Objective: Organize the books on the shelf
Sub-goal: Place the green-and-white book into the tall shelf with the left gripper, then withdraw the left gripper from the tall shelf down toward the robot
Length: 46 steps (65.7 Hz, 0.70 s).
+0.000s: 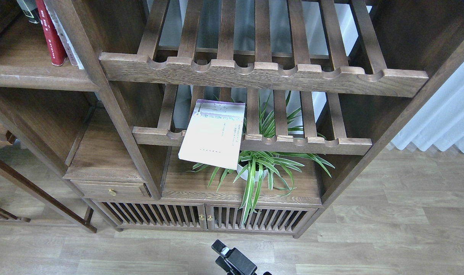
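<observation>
Meanwhile, a thin pale lavender-white book lay flat on the lower slatted rack, overhanging its front rail above a potted plant. Red book stood on the upper-left shelf. One dark gripper showed below; its grip could not be told.

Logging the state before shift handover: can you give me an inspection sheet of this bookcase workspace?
Surface: solid dark-brown wooden shelf board, upper left, holds upright books.
Job's things: red paperback stands upright on that board; thin pale lavender-white paperback lies on the lower slatted rack, overhanging its front rail.
Clutter: green potted plant beneath the rack.
Grippers: black robot part at the bottom edge; which arm, and whether open, cannot be told.
Cables: nothing seen.
Surroundings: wood-look floor, white curtain.
</observation>
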Available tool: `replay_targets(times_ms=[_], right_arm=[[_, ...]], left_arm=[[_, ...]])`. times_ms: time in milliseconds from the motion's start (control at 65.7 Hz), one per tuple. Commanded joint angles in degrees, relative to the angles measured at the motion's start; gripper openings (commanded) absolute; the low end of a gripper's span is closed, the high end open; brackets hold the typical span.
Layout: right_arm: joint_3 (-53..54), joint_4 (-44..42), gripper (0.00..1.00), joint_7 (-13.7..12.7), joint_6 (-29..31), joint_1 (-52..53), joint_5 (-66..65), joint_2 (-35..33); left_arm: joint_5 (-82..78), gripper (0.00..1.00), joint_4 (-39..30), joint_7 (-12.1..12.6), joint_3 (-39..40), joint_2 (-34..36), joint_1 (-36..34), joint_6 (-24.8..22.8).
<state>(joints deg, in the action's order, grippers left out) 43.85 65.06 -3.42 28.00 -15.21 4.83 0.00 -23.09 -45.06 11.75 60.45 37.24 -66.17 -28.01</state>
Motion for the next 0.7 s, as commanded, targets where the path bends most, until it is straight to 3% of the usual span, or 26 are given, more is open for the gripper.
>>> replay_targets(times_ms=[0, 289, 684], right_arm=[[0.0, 0.1, 0.99, 0.0, 0.0, 0.0, -0.1, 0.0], [0.2, 0.2, 0.99, 0.0, 0.0, 0.0, -0.1, 0.0], [1.9, 0.2, 0.99, 0.4, 0.0, 0.1, 0.2, 0.0]], left_arm=[[0.5, 0.67, -0.5, -0.1, 0.7, 0.5, 1.0, 0.0], [5.3, 0.69, -1.4, -0.1, 1.1, 4.2, 2.4, 0.0], [19.4, 0.71, -17.2, -0.2, 3.8, 14.0, 18.9, 0.0]])
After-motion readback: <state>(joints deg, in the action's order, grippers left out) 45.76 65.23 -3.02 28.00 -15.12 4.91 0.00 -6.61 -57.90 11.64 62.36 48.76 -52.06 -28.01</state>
